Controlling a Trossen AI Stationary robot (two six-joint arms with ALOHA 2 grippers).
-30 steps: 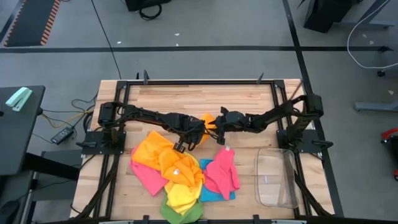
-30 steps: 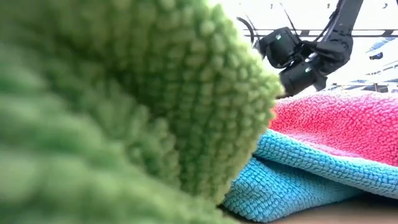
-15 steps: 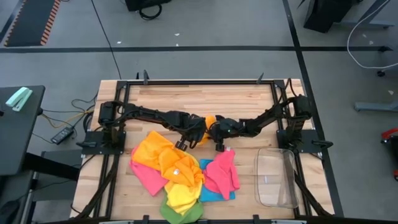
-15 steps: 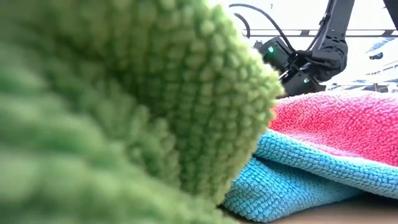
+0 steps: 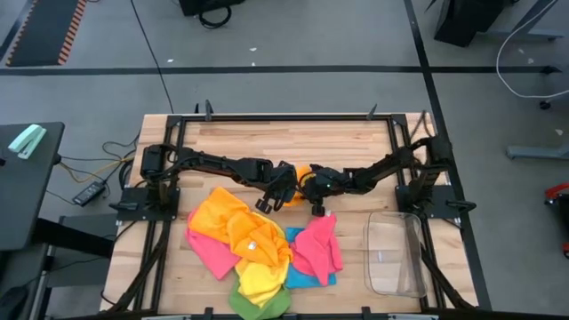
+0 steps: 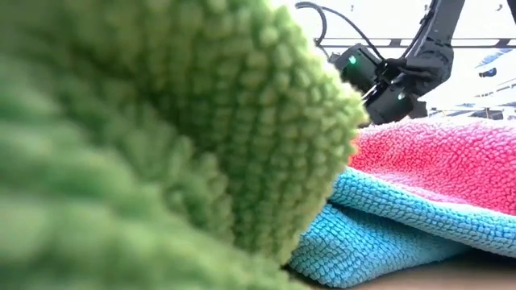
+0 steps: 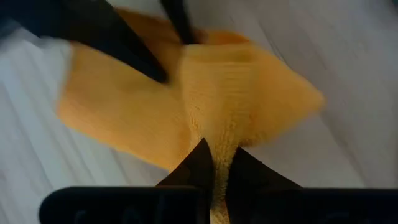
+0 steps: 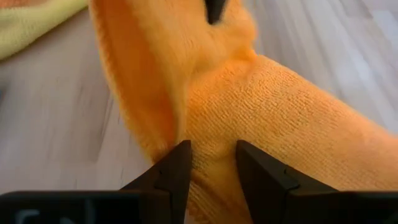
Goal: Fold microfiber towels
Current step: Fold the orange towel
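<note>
Keeping the orange towel (image 5: 301,172) taut is advised: it is pinched by the left claw (image 7: 219,163) above the surface (image 5: 267,142).

Both slender, jointed arms are matte black, with thin black cables looping along their links. Each wrist ends in two flat, pointed dark fingers (image 8: 177,168). A small green indicator light (image 6: 351,58) glows on one black wrist housing.

R end effector (image 8: 211,163) holds its two dark fingers (image 8: 175,171) apart at the orange towel. Towel bunched over pale wood tabletop (image 8: 56,118). Yellow towel (image 8: 31,18) lies nearby. Another dark finger tip (image 8: 216,9) touches the orange cloth's far side.
</note>
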